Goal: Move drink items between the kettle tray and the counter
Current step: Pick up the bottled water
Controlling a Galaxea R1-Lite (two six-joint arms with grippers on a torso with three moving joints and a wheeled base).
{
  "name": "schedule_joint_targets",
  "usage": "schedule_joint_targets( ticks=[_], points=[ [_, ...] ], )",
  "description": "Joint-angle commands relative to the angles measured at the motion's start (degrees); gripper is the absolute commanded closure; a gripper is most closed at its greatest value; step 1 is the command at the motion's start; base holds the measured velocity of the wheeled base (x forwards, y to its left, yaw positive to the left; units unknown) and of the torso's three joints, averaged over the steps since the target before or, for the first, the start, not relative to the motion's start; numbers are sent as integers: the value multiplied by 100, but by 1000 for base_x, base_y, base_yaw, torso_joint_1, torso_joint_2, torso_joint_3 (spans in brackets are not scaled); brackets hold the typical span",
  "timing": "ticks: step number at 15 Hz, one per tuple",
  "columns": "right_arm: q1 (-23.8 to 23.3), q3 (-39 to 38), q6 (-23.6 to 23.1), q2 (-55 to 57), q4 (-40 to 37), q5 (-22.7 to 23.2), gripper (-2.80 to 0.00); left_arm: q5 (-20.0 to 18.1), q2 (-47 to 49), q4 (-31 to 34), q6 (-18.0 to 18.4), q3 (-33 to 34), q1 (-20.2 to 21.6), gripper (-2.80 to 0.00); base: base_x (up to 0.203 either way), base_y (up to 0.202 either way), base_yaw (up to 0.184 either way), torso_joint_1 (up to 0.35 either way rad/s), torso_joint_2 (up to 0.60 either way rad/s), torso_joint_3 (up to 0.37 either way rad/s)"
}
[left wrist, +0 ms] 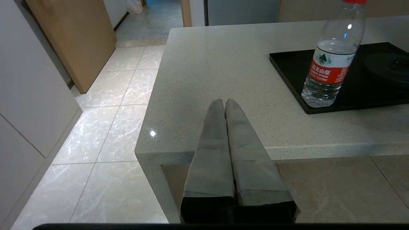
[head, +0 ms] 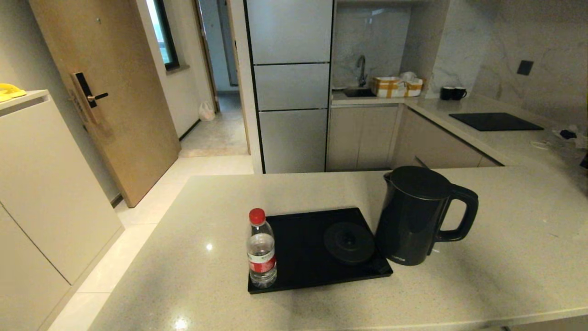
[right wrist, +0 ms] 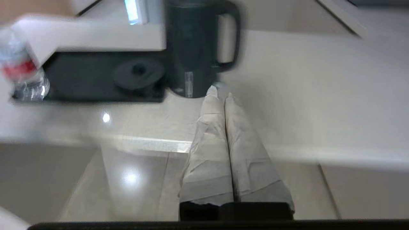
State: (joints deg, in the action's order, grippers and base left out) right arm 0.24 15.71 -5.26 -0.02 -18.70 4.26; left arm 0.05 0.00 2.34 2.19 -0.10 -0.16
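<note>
The counter (head: pixel 505 257) is a wide, smooth, slightly glossy stone top in a small kitchen, so things will likely slide on it easily. The kettle (head: pixel 413 216) stands on it just beside the tray (head: pixel 298 239), off its base disc (head: pixel 349 242); the bottle (head: pixel 261 248) stands on the tray's near left corner. Both the left gripper (left wrist: pixel 224 103) and right gripper (right wrist: pixel 220 92) hang pinched closed and empty off the near edge, so whichever goes in must open first and should lift straight up.

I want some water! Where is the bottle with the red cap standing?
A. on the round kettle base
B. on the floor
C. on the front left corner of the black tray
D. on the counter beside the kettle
C: the water bottle stands upright on the black tray's front left corner, apart from the kettle.
</note>
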Motion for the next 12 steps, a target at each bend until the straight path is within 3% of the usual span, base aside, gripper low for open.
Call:
schedule_joint_targets(
  ticks=[1, 2, 5, 6, 9, 12],
  points=[
    [2, -1127, -462, 6, 1346, 543, 0, -5, 9, 3, 0, 1, -2, 0, 0, 0, 0, 0, 0, 0],
    [2, -1263, -251, 5, 1504, 897, 0, 4, 9, -4, 0, 1, -2, 0, 0, 0, 0, 0, 0, 0],
    [2, -1189, 1709, 3, 1522, 1066, 0, -5, 9, -6, 0, 1, -2, 0, 0, 0, 0, 0, 0, 0],
    [2, -1168, 1836, 3, 1500, 949, 0, -5, 9, 3, 0, 1, -2, 0, 0, 0, 0, 0, 0, 0],
    [2, -1286, 921, 2, 1499, -181, 0, 4, 9, 3, 0, 1, -2, 0, 0, 0, 0, 0, 0, 0],
    [-2, -1331, 639, 2, 1482, -374, 0, -3, 9, 3, 0, 1, -2, 0, 0, 0, 0, 0, 0, 0]
  ],
)
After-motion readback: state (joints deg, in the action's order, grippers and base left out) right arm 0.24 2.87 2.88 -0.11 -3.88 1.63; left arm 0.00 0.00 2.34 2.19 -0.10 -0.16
